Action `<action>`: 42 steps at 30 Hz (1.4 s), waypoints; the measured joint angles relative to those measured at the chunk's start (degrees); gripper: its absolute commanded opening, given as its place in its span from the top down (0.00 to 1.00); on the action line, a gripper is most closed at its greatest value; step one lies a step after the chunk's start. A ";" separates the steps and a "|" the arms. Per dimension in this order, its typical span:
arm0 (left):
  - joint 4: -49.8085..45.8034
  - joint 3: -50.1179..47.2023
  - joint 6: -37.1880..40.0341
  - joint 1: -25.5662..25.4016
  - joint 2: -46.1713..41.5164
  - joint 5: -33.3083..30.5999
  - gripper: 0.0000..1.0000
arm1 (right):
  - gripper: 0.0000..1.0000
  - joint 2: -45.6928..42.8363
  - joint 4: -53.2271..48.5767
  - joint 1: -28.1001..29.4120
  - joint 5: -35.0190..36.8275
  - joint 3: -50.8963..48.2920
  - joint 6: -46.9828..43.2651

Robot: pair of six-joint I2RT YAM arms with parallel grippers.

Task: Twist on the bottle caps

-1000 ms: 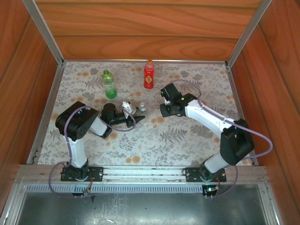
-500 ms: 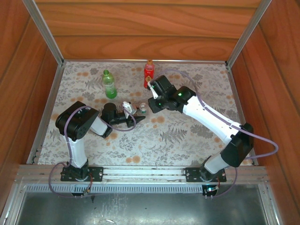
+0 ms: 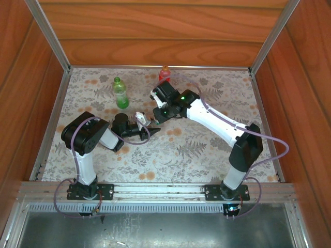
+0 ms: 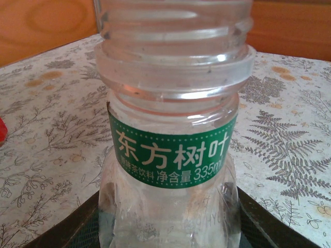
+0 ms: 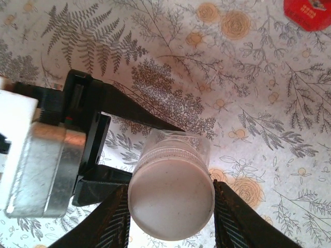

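**Capping the clear bottle**

Got the left claw [image 3: 152, 126] clamped on the clear bottle [image 4: 170, 155] on the cloth [image 3: 207, 150], white cap [image 5: 171, 199] pinched in the right claw [image 5: 171, 209] over the neck. Lower dead level, then twist gently. Skip the green bottle [image 3: 120, 92], red bottle [image 3: 164, 74] behind.

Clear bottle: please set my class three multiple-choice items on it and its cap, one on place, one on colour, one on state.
1. Where is the clear bottle?
A) between the left tool's fingers
B) against the far wall
C) at the table's near edge
2. Its label band is:
A) red
B) green
C) blue
3. The white cap is:
A) lying loose
B) pinched by the right tool
C) screwed fully down

Key: 1A, dark fingers flank its body. 2B, a green band sits under the neck. 3B, fingers flank the cap, and the neck threads are bare.
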 measured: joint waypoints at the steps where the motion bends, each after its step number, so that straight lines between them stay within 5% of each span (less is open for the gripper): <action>1: 0.00 0.00 0.00 0.00 0.00 0.00 0.50 | 0.59 0.44 -0.17 0.00 0.00 0.13 -0.02; 42: -0.02 0.00 0.07 -0.11 0.00 -0.02 0.50 | 0.61 10.12 -13.99 -0.20 -0.20 13.99 -0.55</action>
